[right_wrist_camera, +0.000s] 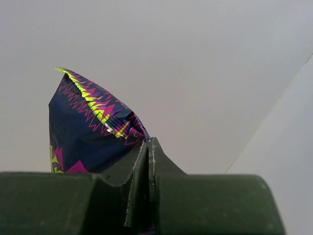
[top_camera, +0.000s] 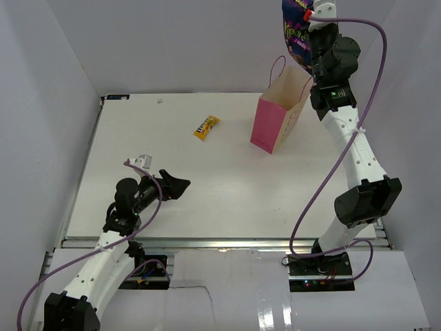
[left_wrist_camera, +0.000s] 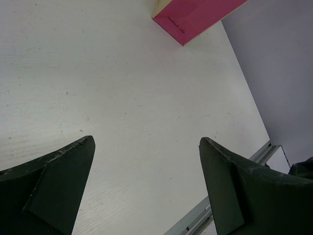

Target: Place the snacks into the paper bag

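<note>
The crinkly snack bag (top_camera: 296, 27) is pinched at a corner of its sealed seam by the right gripper (right_wrist_camera: 148, 142), high above the paper bag (top_camera: 274, 127). It's probably light, floppy and slippery, so the seam is best gripped. The left gripper (left_wrist_camera: 146, 142) is spread wide, empty.

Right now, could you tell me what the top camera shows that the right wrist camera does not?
Only the top view: the pink paper bag, a yellow candy packet on the table, and the open left gripper. Only the right wrist view: the crimped yellow-edged seam of the snack bag. Both: the right gripper shut on that dark blue snack bag.
</note>
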### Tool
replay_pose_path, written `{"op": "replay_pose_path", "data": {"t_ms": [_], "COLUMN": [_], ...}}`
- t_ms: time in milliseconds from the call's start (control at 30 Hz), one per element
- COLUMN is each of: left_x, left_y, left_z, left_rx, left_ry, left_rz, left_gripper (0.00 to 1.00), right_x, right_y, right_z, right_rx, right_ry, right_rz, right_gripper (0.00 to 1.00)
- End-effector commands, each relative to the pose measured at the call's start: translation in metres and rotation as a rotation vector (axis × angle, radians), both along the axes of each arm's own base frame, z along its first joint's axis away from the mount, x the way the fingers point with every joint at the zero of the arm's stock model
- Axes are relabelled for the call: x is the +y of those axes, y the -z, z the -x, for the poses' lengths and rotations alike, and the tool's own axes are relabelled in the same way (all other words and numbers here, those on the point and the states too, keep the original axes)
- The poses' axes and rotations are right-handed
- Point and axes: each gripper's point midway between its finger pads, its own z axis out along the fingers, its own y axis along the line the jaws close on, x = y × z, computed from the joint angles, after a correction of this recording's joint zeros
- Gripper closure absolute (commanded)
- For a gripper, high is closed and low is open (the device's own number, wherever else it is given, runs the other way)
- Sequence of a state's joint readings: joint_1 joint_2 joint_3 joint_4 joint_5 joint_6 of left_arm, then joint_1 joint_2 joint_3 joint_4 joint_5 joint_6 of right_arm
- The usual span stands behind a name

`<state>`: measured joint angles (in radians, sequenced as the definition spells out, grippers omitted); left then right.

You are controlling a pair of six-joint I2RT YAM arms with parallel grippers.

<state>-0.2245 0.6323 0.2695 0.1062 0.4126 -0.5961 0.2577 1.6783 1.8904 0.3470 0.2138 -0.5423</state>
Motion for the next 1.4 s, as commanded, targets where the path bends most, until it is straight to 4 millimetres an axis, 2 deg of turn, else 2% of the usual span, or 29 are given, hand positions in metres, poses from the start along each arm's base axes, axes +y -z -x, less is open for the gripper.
{"op": "replay_pose_path", "data": {"t_ms": [0,200,467,800,900,1033,1067,1100,1133,1167,1233,1267,1333,1367], "left_x": [-0.003,-0.005,-0.008,-0.016,-0.019,-0.025,-0.027,-0.028,-0.031,-0.033,-0.037,-0.043,-0.052,-0.06], "left_y": [-0.005,-0.005,-0.008,-0.023,-0.032,-0.05,-0.067,-0.074,-0.074,-0.096,-0.116,-0.132,-0.153,-0.14], "left_z": [0.0,0.0,-0.002,-0.014,-0.023,-0.044,-0.052,-0.058,-0.069,-0.082,-0.102,-0.124,-0.147,-0.168], "left_rx": [-0.023,-0.024,-0.031,-0.058,-0.074,-0.11,-0.147,-0.162,-0.163,-0.206,-0.247,-0.265,-0.293,-0.255], "left_ry": [0.021,0.027,0.045,0.08,0.09,0.099,0.101,0.102,0.101,0.097,0.091,0.088,0.083,0.082], "left_rz": [0.015,0.015,0.024,0.036,0.036,0.033,0.039,0.039,0.04,0.05,0.066,0.076,0.099,0.098], "left_gripper": [0.02,0.02,0.02,0.02,0.02,0.02,0.02,0.02,0.02,0.02,0.02,0.02,0.02,0.02], "right_x": [-0.018,-0.008,-0.005,-0.002,0.0,0.001,0.001,0.002,0.003,0.003,0.004,0.004,0.005,0.004], "right_y": [-0.092,-0.088,-0.081,-0.083,-0.086,-0.089,-0.091,-0.089,-0.089,-0.089,-0.088,-0.088,-0.089,-0.089], "right_z": [0.066,0.062,0.052,0.046,0.045,0.042,0.043,0.041,0.041,0.041,0.04,0.04,0.042,0.041], "right_rx": [-0.299,-0.248,-0.201,-0.173,-0.168,-0.167,-0.169,-0.164,-0.162,-0.162,-0.159,-0.16,-0.163,-0.161], "right_ry": [0.014,-0.025,-0.025,-0.045,-0.052,-0.053,-0.054,-0.056,-0.056,-0.055,-0.056,-0.057,-0.058,-0.054], "right_rz": [-0.093,-0.139,-0.176,-0.22,-0.231,-0.248,-0.251,-0.254,-0.255,-0.257,-0.258,-0.26,-0.261,-0.258], "right_gripper": [0.92,0.92,0.92,0.92,0.92,0.92,0.92,0.92,0.92,0.92,0.92,0.92,0.92,0.92]}}
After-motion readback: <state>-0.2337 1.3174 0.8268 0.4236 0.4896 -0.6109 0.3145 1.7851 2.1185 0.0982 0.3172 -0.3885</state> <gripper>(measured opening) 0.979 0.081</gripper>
